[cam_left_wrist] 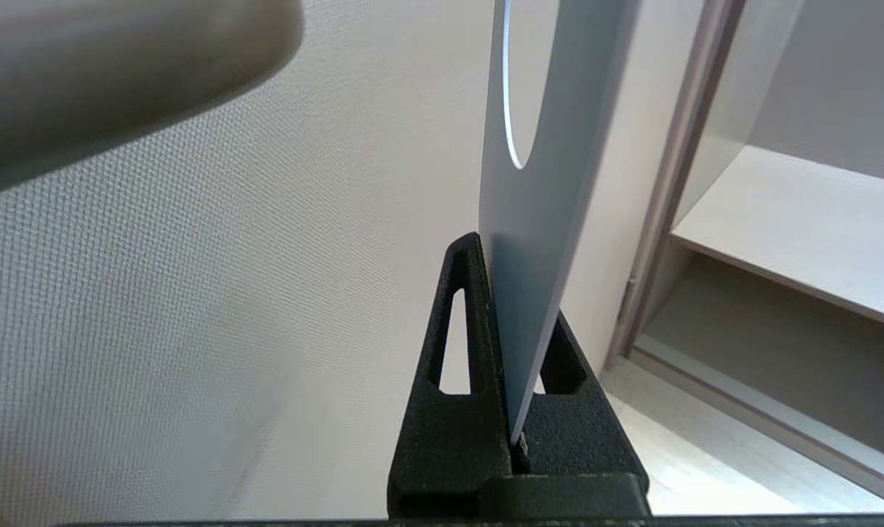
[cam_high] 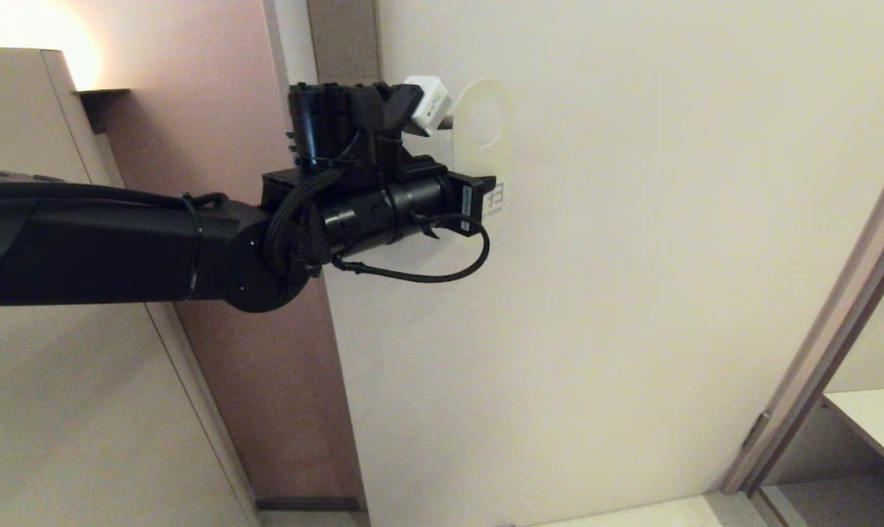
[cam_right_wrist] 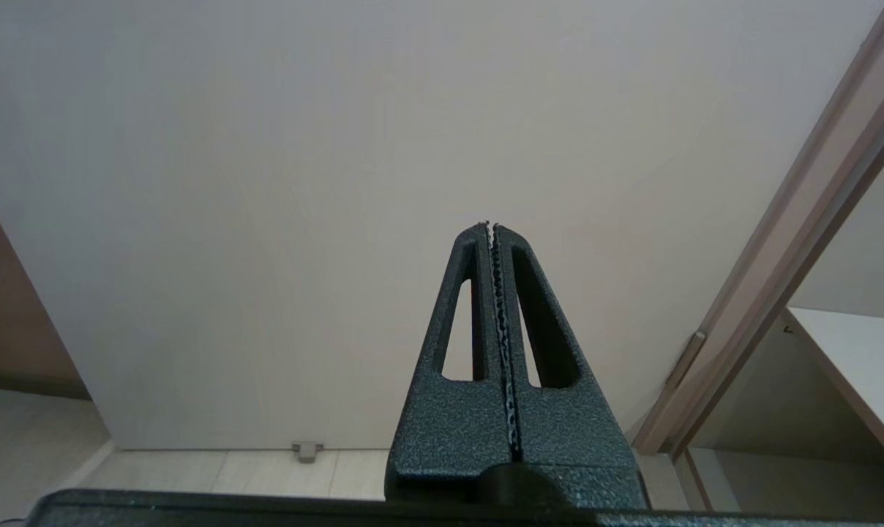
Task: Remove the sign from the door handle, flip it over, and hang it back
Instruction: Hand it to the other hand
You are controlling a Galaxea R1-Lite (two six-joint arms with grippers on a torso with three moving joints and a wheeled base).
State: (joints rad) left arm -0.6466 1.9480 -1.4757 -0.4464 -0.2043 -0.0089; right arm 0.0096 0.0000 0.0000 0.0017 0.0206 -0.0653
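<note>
My left gripper is shut on the lower end of the sign and holds it upright close to the door. In the head view the sign is a pale card with an oval hole. The left wrist view shows it nearly edge-on, with a blue-grey face. The door handle is a blurred beige bar there, and its end stands apart from the sign. In the head view my left wrist hides most of the handle. My right gripper is shut on nothing, lower down, facing the door.
The door frame runs along the right, with a pale shelf beyond it. A beige cabinet stands at the left. A small door stop sits on the floor by the door's bottom edge.
</note>
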